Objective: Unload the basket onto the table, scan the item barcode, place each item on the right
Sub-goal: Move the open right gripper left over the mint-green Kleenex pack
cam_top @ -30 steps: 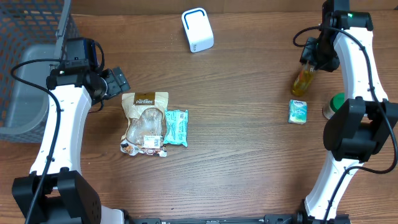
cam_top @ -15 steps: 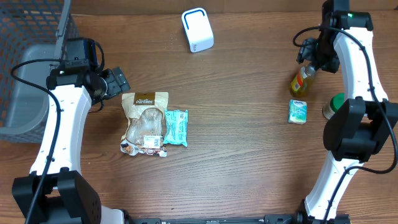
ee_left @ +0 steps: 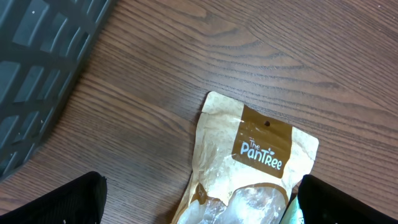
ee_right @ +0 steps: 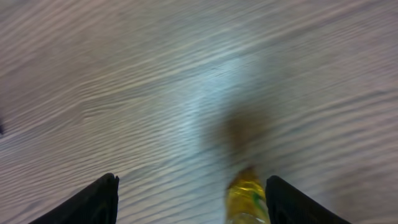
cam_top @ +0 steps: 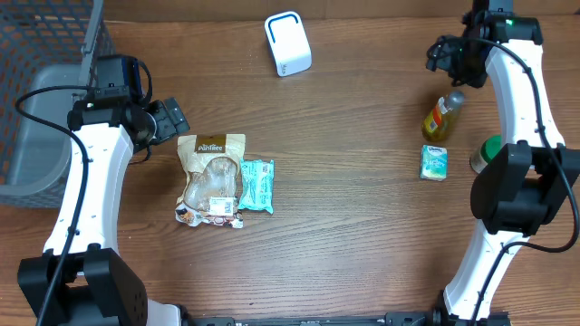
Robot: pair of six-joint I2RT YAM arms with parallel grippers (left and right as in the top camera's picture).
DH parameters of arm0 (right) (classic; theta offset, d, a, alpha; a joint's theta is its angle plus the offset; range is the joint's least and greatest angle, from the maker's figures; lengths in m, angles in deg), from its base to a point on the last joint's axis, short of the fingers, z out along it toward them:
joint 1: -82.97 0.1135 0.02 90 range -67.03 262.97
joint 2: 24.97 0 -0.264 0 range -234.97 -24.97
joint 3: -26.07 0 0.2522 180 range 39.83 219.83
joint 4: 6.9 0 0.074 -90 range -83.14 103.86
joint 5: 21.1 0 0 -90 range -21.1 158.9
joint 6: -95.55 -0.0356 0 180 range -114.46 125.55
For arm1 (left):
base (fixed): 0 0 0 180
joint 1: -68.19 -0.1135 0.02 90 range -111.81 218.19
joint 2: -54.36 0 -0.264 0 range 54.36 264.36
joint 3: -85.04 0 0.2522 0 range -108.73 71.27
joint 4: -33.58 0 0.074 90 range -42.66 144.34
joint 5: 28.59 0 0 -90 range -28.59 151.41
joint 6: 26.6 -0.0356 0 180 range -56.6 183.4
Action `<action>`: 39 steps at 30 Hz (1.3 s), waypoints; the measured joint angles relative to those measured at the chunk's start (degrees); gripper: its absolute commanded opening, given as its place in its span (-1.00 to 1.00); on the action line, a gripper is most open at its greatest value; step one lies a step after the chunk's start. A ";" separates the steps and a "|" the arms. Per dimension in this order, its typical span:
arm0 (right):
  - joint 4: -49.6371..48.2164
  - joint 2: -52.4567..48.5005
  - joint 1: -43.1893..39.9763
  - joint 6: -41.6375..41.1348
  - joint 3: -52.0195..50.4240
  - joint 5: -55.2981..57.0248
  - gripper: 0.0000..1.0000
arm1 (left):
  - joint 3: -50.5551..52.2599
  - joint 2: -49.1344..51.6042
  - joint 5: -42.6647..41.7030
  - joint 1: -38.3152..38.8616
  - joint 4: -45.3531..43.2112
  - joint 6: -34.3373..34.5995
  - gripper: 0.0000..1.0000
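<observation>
The yellow bottle (cam_top: 442, 114) rests on the table (cam_top: 362, 199), near a small teal box (cam_top: 435, 162). The right fingers (ee_right: 93, 200) stand apart above the bottle, holding nothing. The left fingers (ee_left: 62, 202) gape wide and empty over the brown pouch (ee_left: 255, 155), well apart from the white scanner (cam_top: 288, 43)

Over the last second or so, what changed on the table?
The right gripper let go of the yellow bottle and pulled back toward the table's far edge, jaws open. The bottle stayed put. The left gripper, snack pouch, teal packet, small box and white scanner did not move.
</observation>
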 measured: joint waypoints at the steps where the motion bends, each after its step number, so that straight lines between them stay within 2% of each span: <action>1: -0.33 0.00 0.44 0.00 0.00 -0.76 0.44 | 0.00 0.00 0.00 0.00 0.00 0.00 0.99; 7: -2.16 0.00 4.46 0.02 0.00 -2.43 0.44 | 0.00 0.00 0.00 0.02 0.00 0.00 0.99; 15: -0.85 0.00 13.81 -0.07 0.00 -3.06 0.46 | 0.00 0.00 0.00 0.00 0.00 0.00 0.99; 17: 0.04 0.00 16.76 -0.48 0.00 -3.06 0.75 | 0.00 0.00 -0.02 0.00 -0.02 0.00 0.99; 18: 0.28 -0.02 18.05 -0.42 0.00 -3.08 1.00 | 0.00 0.00 0.00 0.00 0.00 0.00 0.99; 29: 2.36 -6.32 34.16 -1.51 0.00 -3.43 1.00 | 0.00 0.00 0.00 0.00 0.00 0.00 0.99; 39: 4.44 -7.61 43.87 -1.46 0.00 -3.76 1.00 | 0.00 0.00 0.00 0.00 0.00 0.00 0.99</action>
